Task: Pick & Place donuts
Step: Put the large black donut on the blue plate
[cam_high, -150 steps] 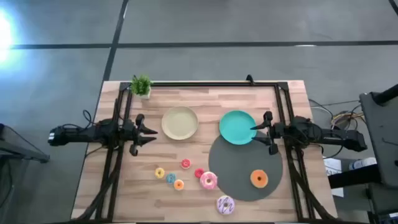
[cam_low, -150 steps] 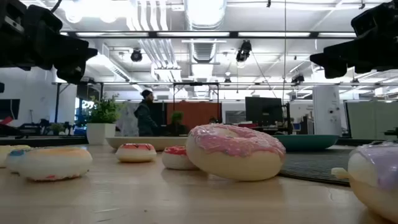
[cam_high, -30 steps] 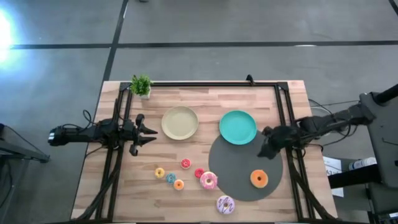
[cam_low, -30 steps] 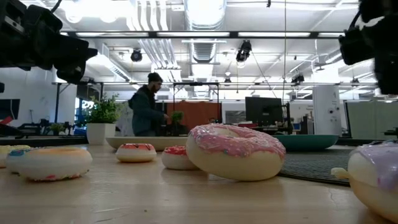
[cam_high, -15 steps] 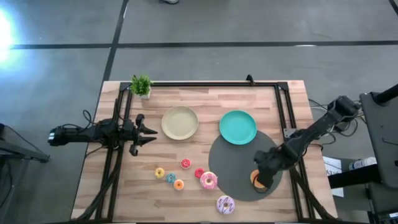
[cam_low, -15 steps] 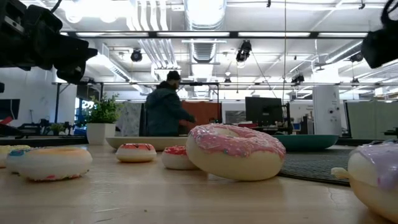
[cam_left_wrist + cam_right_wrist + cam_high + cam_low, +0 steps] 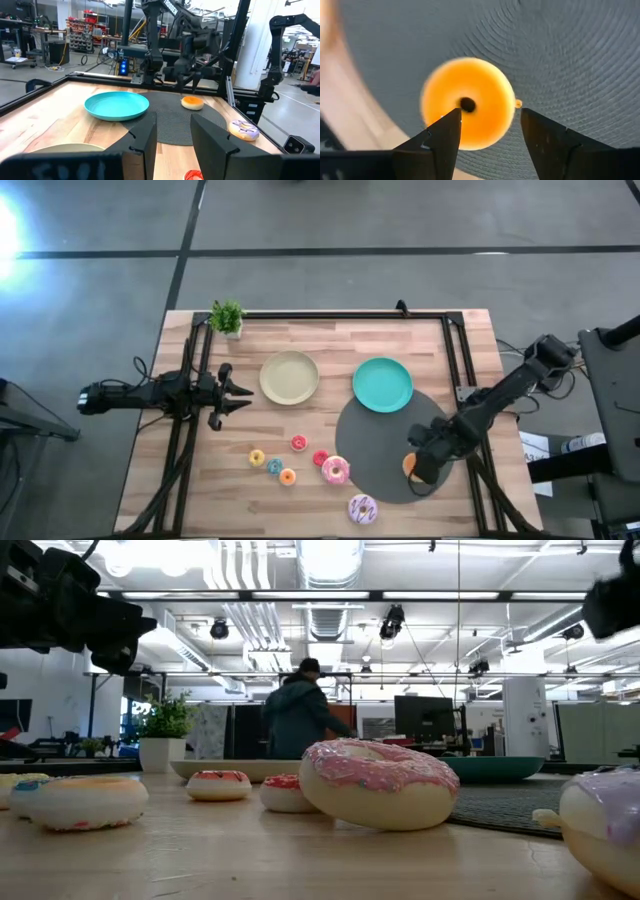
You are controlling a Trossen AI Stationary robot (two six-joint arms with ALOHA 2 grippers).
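The orange donut (image 7: 467, 102) lies flat on the dark round mat (image 7: 375, 442); in the high view only its edge (image 7: 407, 466) shows beside my right gripper (image 7: 418, 468). That gripper (image 7: 490, 125) hangs open just above it, fingers pointing down, also seen in the left wrist view (image 7: 187, 85). The pink donut (image 7: 336, 470) and the lilac sprinkled donut (image 7: 363, 509) rest on the wood near the mat. Several small donuts (image 7: 288, 460) lie left of them. My left gripper (image 7: 243, 392) waits open at the table's left side.
A teal plate (image 7: 382, 384) overlaps the mat's far edge, and a beige plate (image 7: 290, 377) sits left of it. A small potted plant (image 7: 228, 317) stands at the far left corner. Black frame rails run along the table's sides. A person stands in the room beyond (image 7: 300, 710).
My right gripper has swung from beside the teal plate toward the near edge, tipped its fingers downward and come down over the orange donut. It is still moving there. No donut has moved.
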